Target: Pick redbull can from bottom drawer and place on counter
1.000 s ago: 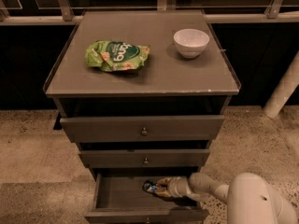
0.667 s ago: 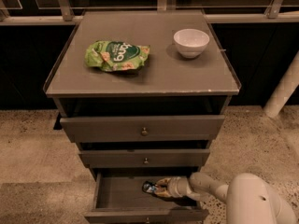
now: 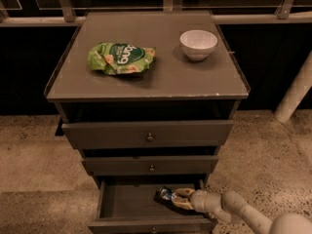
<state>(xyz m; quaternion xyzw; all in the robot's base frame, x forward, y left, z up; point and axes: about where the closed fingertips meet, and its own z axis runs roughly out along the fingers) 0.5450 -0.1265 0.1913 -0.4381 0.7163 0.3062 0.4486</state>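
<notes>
The bottom drawer [image 3: 122,201] stands pulled open below two closed grey drawers. The redbull can [image 3: 165,194] is held just above the drawer's floor near the middle, only its blue and silver end showing. My gripper [image 3: 178,197] reaches into the drawer from the right, with its tan fingers [image 3: 184,193] around the can. The pale arm [image 3: 234,209] runs off to the lower right. The counter [image 3: 161,74] is the flat grey top of the cabinet.
A green snack bag [image 3: 121,58] lies on the counter's left half. A white bowl [image 3: 198,44] stands at its back right. A white post [image 3: 295,94] leans at the far right. Speckled floor surrounds the cabinet.
</notes>
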